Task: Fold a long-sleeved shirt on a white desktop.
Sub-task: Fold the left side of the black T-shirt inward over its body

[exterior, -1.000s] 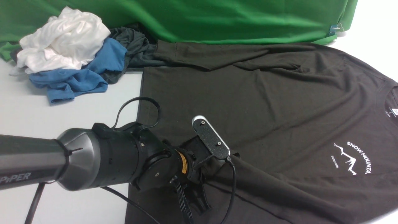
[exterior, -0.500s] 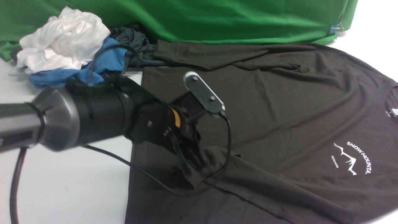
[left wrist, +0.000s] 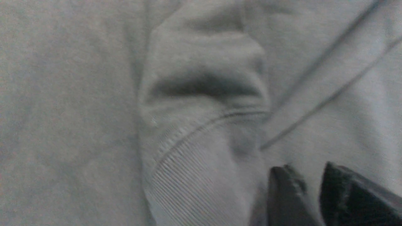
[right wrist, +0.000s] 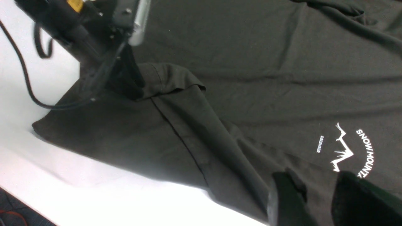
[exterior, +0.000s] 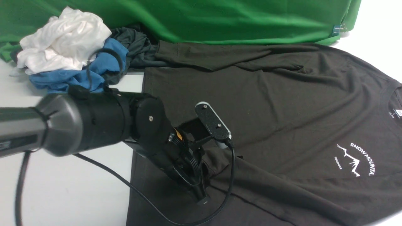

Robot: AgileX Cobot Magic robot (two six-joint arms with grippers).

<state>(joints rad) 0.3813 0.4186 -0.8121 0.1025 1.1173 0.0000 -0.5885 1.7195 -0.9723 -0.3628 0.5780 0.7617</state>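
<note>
My long-sleeved shirt, a dark brownish-black one, lies spread flat across the white counter. Its hem is toward the left and its crew neck is at the right edge of the front view. A small white mountain logo sits on the chest at the near right. The far sleeve lies folded along the far edge of the body, just in front of a green cloth backdrop. The near sleeve is folded in over the body and runs from the near right toward the left. It ends in a ribbed cuff that rests on the shirt front. My left tool points down at the shirt just beside that cuff, on the hem side. Its two dark fingers stand apart, with bare fabric showing between them and nothing held. I cannot tell whether the fingertips touch the cloth. My right tool hangs above the near right part of the shirt, close to the logo. Its fingers are also parted and hold nothing. At the far left of the counter is a heap of other clothes. A crumpled white garment lies on top of a blue one. A dark grey one lies beside them, touching the far left corner of my shirt.
</note>
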